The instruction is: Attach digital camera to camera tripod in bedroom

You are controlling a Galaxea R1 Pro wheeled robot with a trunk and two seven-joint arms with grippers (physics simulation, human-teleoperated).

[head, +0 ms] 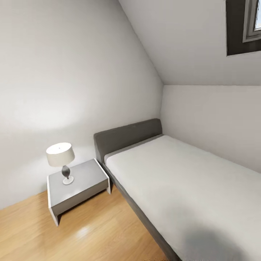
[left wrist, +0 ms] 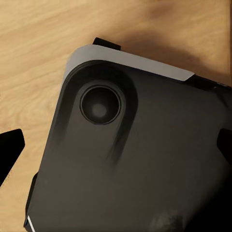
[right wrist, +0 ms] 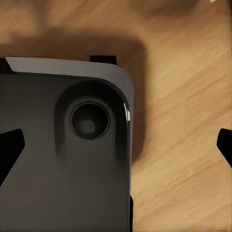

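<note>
I am in the bedroom, facing a corner with pale grey walls (head: 54, 72) and a light wood floor (head: 94, 235). The digital camera and the camera tripod are out of view. In the left wrist view my left gripper (left wrist: 116, 147) hangs open over my own black base (left wrist: 145, 183), one dark fingertip (left wrist: 9, 150) at each side of the picture and nothing between them. My right gripper (right wrist: 116, 145) is open too, its fingertips (right wrist: 10, 150) wide apart above the base (right wrist: 58, 183) and the floor (right wrist: 183, 121).
A grey bed (head: 188, 188) with a dark headboard (head: 127, 136) fills the right side. Left of it a grey nightstand (head: 81, 186) carries a table lamp (head: 61, 156). A window (head: 250, 21) sits in the sloped ceiling. Bare floor lies in front of the nightstand.
</note>
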